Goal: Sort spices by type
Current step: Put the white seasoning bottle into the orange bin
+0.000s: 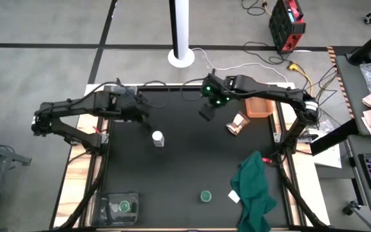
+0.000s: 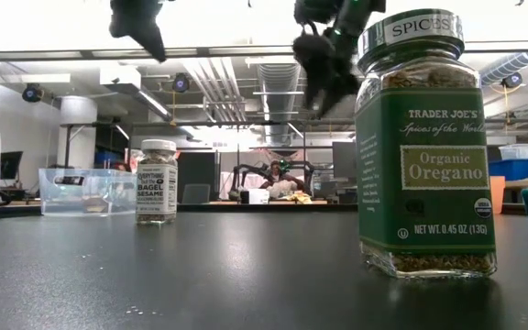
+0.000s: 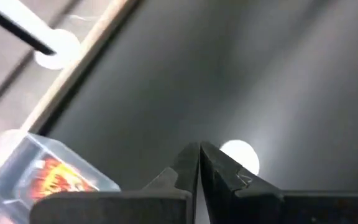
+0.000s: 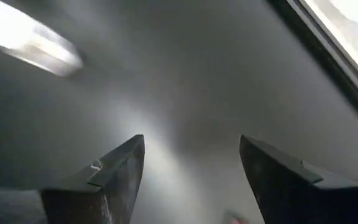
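A clear jar with a white cap (image 1: pixel 158 138) (image 2: pixel 157 181) stands on the black table, left of centre. A green-lidded jar (image 1: pixel 205 195) (image 2: pixel 426 147) stands near the near edge. A second green-lidded jar (image 1: pixel 125 206) sits in a clear box at the near left corner. A crinkly foil packet (image 1: pixel 237 124) lies right of centre, and another foil packet (image 3: pixel 55 177) shows inside a clear box. My left gripper (image 1: pixel 147 116) (image 3: pixel 199 158) is shut and hovers just beyond the white cap (image 3: pixel 241 155). My right gripper (image 1: pixel 205 113) (image 4: pixel 191 165) is open above bare table, left of the packet. A second white-capped jar is out of view.
A dark green cloth (image 1: pixel 256 187) lies crumpled at the near right, with a small white paper scrap (image 1: pixel 234 196) beside it. An orange-looking box (image 1: pixel 259 106) sits at the far right and a clear box (image 1: pixel 118 206) (image 2: pixel 85 191) at the near left. The table's middle (image 1: pixel 192 161) is bare.
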Robot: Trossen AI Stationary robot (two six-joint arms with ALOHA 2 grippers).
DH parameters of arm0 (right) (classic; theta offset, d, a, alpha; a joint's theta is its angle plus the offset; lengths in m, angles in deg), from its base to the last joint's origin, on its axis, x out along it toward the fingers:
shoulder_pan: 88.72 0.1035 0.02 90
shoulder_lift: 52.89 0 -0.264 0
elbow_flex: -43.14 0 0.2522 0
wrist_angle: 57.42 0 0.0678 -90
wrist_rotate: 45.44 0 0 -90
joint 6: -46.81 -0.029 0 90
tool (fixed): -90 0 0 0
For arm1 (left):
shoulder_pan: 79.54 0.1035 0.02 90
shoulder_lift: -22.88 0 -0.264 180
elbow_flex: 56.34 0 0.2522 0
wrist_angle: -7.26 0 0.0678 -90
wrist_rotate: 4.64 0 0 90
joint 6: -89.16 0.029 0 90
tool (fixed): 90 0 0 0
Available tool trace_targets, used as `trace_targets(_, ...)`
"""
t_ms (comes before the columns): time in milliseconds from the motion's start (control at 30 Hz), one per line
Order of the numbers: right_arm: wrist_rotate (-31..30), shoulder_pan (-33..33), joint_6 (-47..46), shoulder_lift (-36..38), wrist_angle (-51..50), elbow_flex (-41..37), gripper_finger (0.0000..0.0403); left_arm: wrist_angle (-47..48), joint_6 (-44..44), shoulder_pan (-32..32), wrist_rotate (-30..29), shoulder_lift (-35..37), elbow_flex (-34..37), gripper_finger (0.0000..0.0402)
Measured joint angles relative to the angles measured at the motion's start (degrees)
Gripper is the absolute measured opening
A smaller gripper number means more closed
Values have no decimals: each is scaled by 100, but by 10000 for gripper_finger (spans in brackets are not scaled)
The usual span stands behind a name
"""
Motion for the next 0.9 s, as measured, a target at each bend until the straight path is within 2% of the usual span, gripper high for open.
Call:
trace_targets(100,924,128,216,-44,1260,0,249,-34,178,-1,550,188,382,0)
trace_targets(167,1443,246,312,-122,2151,0,247,-147,177,-3,674,408,652,0)
trace_targets(333,1681,759,1027,-400,3722,0,252,-836,-5,-1,478,1209,1332,0)
trace_targets(400,1589,939,1100,-561,4202,0,258,-1331,-80,-2,206,1566,1598,0)
trace_targets(533,525,1184,1159,-938,4513,0,278,-2205,-131,-1,-639,2104,2070,0)
trace_targets(600,256,1245,1260,-1110,4541,-2,290,-2473,-138,-1,-1009,2284,2233,0)
trace_targets(733,137,1317,1262,-1427,4702,-2,314,-2609,-140,-1,-1413,2449,2437,0)
trace_targets(900,135,1421,1255,-1874,4958,-2,337,-2614,-138,-3,-1442,2441,2560,0)
